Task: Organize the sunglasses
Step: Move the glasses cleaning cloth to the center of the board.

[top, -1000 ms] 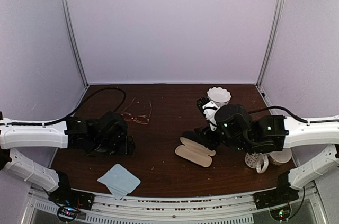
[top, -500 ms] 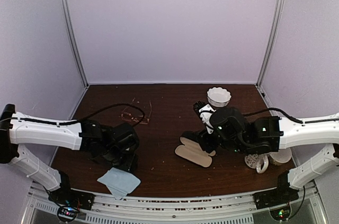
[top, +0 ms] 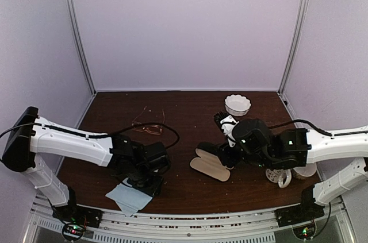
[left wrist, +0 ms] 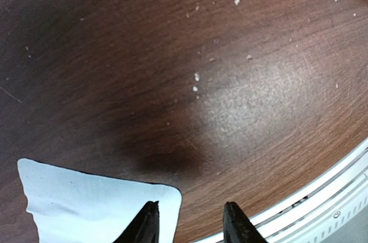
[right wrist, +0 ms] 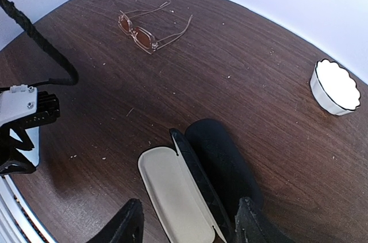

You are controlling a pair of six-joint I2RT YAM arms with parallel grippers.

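Observation:
The reddish-copper wire sunglasses (top: 150, 128) lie unfolded on the brown table at the back left; they also show in the right wrist view (right wrist: 144, 32). The dark-framed pair is out of view. My left gripper (top: 146, 185) is open and empty, low over the right corner of a light-blue cloth (top: 127, 199); in the left wrist view (left wrist: 192, 227) one fingertip is above the cloth (left wrist: 86, 200). My right gripper (top: 222, 155) is open and empty, well above the open black glasses case (top: 210, 166).
A white scalloped bowl (top: 237, 104) stands at the back right and shows in the right wrist view (right wrist: 335, 86). A patterned mug (top: 278, 175) and another cup (top: 305, 169) stand under the right arm. The table's near edge (left wrist: 322, 197) is close to the left gripper.
My left arm has swung right and toward the near edge, ending over the blue cloth. The right gripper has barely moved above the case.

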